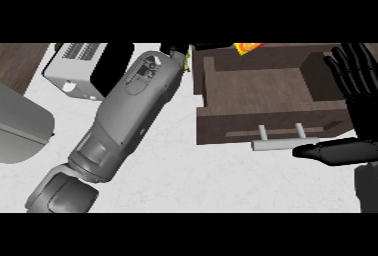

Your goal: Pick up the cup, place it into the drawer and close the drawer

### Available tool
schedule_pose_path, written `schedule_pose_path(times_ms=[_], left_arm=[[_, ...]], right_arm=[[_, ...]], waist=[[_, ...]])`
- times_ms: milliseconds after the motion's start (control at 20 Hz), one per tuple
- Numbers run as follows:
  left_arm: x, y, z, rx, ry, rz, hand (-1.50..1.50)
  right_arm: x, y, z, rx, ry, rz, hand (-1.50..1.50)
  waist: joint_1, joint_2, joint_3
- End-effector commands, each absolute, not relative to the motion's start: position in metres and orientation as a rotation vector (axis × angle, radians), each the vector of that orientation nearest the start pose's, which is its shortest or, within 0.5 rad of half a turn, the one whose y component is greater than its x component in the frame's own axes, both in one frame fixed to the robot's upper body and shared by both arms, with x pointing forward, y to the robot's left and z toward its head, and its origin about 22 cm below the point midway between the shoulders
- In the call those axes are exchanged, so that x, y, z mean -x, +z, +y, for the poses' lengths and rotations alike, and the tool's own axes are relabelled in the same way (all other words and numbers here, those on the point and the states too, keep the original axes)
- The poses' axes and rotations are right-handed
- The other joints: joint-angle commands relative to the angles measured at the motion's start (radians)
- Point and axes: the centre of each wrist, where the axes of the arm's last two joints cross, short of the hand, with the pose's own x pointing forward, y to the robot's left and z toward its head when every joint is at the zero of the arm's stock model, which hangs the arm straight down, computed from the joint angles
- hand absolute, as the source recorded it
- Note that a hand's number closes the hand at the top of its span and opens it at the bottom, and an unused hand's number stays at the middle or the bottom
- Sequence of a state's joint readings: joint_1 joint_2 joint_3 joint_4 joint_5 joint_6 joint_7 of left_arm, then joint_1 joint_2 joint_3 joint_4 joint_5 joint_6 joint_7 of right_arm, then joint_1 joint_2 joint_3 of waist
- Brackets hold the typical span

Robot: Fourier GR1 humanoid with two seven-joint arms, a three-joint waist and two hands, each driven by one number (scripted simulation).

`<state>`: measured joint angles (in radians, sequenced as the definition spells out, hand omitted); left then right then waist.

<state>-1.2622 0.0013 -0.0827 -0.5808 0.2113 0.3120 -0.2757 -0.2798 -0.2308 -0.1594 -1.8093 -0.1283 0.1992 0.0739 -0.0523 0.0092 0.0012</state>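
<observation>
The brown wooden drawer (pixel 258 85) stands pulled out and open, its inside bare where it shows, with a pale bar handle (pixel 284 143) on its front. A small orange and yellow thing (pixel 248 48), perhaps the cup, peeks in at the top edge above the drawer's back wall. My left forearm stretches diagonally up from the lower left. Only a dark bit of the left hand (pixel 177 53) shows at the drawer's back left corner. My right hand (pixel 356 75) is open at the right edge, fingers up, with its thumb lying just right of the handle.
A white and black appliance (pixel 80 70) sits at the back left. A large grey rounded object (pixel 22 127) fills the left edge. The white counter (pixel 192 175) spreads in front of the drawer. Dark wood shows at the top left corner.
</observation>
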Motion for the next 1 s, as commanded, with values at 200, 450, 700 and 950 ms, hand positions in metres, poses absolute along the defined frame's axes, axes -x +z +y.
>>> schedule_pose_path(times_ms=[200, 450, 700, 950], left_arm=[[-0.446, 0.153, 0.033, -0.007, -0.303, -1.818, 1.5], [-0.445, 0.142, 0.031, -0.035, -0.46, -1.724, 1.5], [-0.442, 0.121, 0.038, -0.021, -0.499, -1.701, -1.5], [-0.437, 0.11, 0.042, 0.076, -0.376, -1.744, -1.5]], right_arm=[[-0.283, 0.144, -0.264, -0.066, 0.309, -2.02, -1.5], [-0.291, 0.156, -0.252, -0.13, 0.335, -2.043, -1.5], [-0.294, 0.162, -0.245, -0.164, 0.368, -2.048, -1.5], [-0.294, 0.163, -0.227, -0.312, 0.439, -2.028, -1.5]], waist=[[-0.054, 0.015, 0.001], [-0.111, 0.031, 0.002], [-0.14, 0.038, 0.001], [-0.159, 0.041, 0.0]])
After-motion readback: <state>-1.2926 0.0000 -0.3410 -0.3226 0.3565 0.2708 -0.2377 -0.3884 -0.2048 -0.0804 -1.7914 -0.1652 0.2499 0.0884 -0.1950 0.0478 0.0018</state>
